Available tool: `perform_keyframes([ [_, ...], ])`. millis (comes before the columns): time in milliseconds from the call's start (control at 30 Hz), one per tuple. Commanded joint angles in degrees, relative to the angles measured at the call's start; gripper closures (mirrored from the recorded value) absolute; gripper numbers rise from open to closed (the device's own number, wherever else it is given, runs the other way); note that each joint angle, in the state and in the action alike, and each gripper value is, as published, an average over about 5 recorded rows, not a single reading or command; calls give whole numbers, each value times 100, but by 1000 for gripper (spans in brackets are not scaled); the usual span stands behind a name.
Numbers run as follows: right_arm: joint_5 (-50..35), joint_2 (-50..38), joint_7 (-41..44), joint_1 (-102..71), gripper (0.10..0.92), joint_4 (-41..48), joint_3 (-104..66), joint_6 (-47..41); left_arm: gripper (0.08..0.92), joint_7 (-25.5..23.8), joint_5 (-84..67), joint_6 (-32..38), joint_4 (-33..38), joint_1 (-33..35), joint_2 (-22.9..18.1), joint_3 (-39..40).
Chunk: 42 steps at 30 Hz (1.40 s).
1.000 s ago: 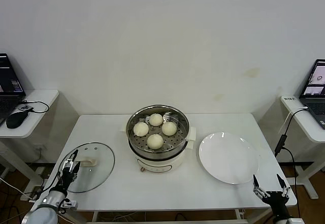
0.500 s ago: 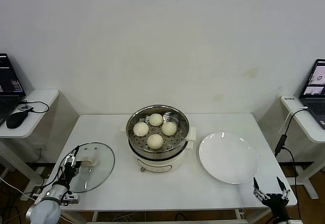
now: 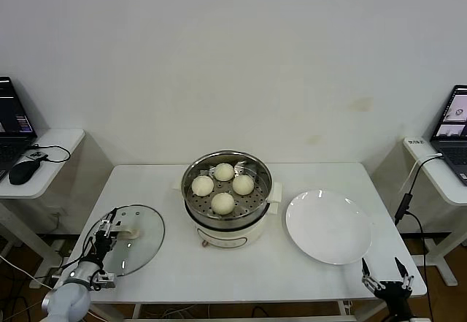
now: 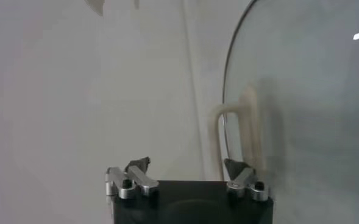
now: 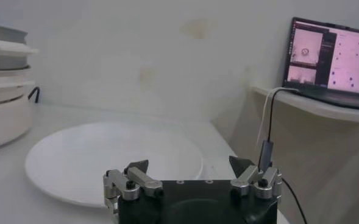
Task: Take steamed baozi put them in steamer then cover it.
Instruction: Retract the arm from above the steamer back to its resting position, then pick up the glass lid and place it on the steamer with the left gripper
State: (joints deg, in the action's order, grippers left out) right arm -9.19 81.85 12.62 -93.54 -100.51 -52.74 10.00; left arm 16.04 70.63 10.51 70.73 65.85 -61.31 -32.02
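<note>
Four baozi (image 3: 222, 202) loaded; left gripper (image 3: 108, 231) jaws part-open, straddling lid (image 3: 139, 245) handle (image 3: 127, 231), holding nothing; off-centre closure risks slippage.

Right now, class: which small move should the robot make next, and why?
Probably close the left gripper on the cover's handle and lift. All four baozi already sit in the steamer, the cover lies on the table, and the handle sits between the open fingers.

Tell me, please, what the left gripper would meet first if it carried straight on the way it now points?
Most likely the cream-white bar handle of the glass lid, directly ahead of the left gripper, which is open. Depth is hard to judge, but nothing shows between them.
</note>
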Motion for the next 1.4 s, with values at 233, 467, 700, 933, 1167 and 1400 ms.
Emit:
perform_keyframes([
  [233, 61, 39, 4, -1, 203, -10, 74, 14, 564, 155, -43, 165, -264, -72, -15, -14],
  [467, 128, 24, 35, -20, 203, -33, 187, 60, 772, 248, -186, 38, 331, 219, 4, -155],
  [700, 218, 3, 59, -50, 203, -189, 353, 58, 855, 69, -758, -555, 1493, 816, 159, -402],
  [933, 384, -46, 106, -72, 203, -220, 385, 138, 855, -690, -1389, -1301, 2857, 1319, 447, -830],
  [1167, 639, -71, 98, -75, 202, -185, 442, 250, 855, -1422, -2019, -1952, 3989, 1382, 883, -740],
  [1400, 1166, 66, 41, 28, 202, -124, 553, 382, 855, -1798, -2002, -2520, 4580, 841, 1273, 158],
])
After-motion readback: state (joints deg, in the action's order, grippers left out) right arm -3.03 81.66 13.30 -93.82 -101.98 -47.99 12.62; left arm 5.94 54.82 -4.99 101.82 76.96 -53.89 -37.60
